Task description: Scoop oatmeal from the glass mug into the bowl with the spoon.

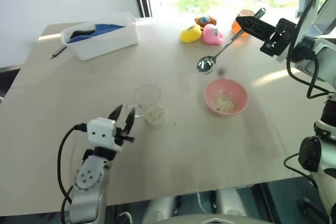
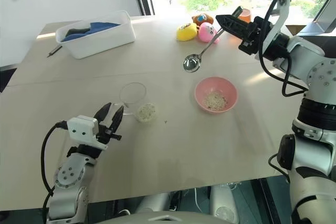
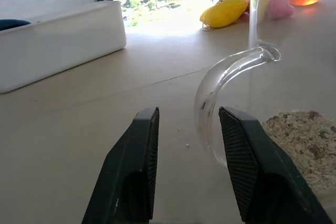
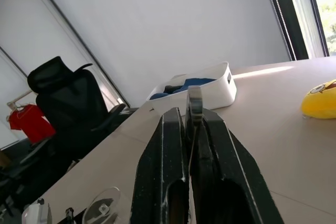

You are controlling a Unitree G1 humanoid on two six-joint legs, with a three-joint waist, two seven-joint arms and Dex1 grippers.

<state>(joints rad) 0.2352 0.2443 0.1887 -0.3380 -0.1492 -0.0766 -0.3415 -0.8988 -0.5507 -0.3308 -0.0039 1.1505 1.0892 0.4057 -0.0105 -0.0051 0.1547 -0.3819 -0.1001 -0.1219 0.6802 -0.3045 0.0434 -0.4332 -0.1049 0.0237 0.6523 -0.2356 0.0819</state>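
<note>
Closing your half-open left gripper on the glass mug handle (near table centre), keep it upright; right gripper clamps the spoon.

Clear glass mug, shiny metal spoon, matt table.

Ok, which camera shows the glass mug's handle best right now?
The left wrist view: the glass mug's handle curves close up between the left gripper's open fingers. Both eye views show the glass mug small, its handle barely discernible.
</note>
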